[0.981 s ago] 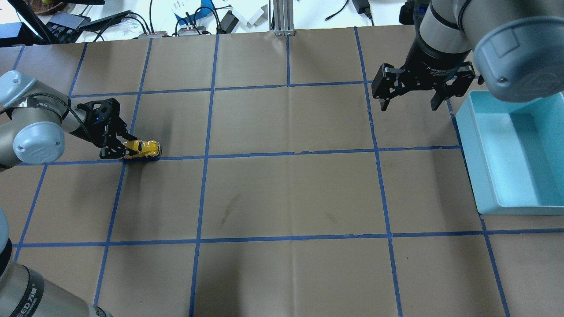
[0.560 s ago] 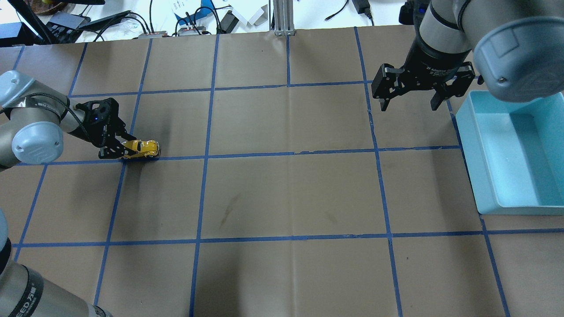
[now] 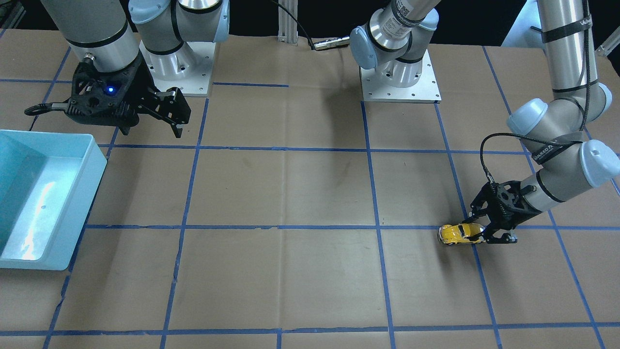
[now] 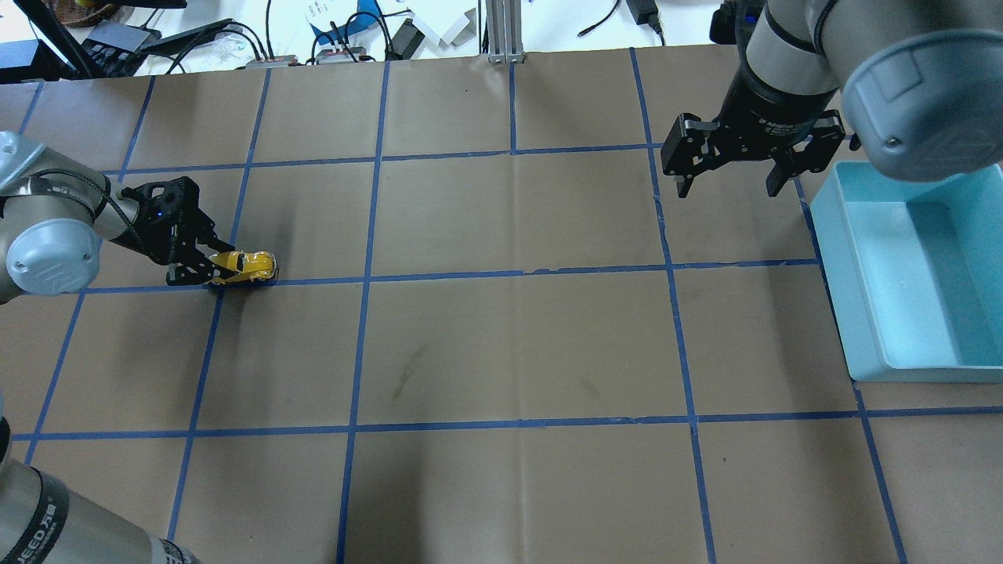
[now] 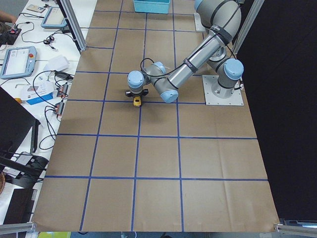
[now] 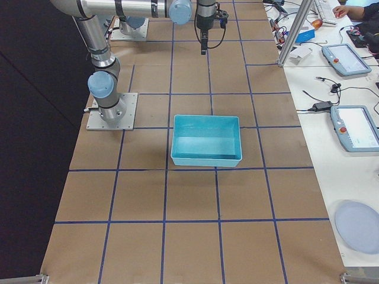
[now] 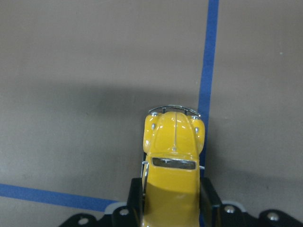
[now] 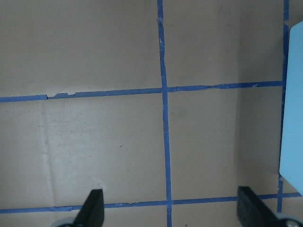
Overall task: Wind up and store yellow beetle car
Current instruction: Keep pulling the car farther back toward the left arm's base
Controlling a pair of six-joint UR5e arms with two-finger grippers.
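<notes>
The yellow beetle car (image 4: 244,268) sits on the brown table on a blue tape line at the left. In the front-facing view the car (image 3: 460,233) is at the right; in the left wrist view its bonnet (image 7: 173,142) points away from me. My left gripper (image 4: 213,272) is shut on the car's rear half, wheels on the table. In the front-facing view the left gripper (image 3: 484,235) holds it low. My right gripper (image 4: 727,186) hangs open and empty above the table at the far right, beside the teal bin (image 4: 925,274).
The teal bin (image 3: 43,194) is empty and stands at the right, seen from above. Cables and devices lie on the bench beyond the far edge (image 4: 329,39). Tablets and a person's hand show in the exterior right view (image 6: 349,12).
My left gripper has dragged the car a short way to the left along the tape line. The right arm has not moved.
</notes>
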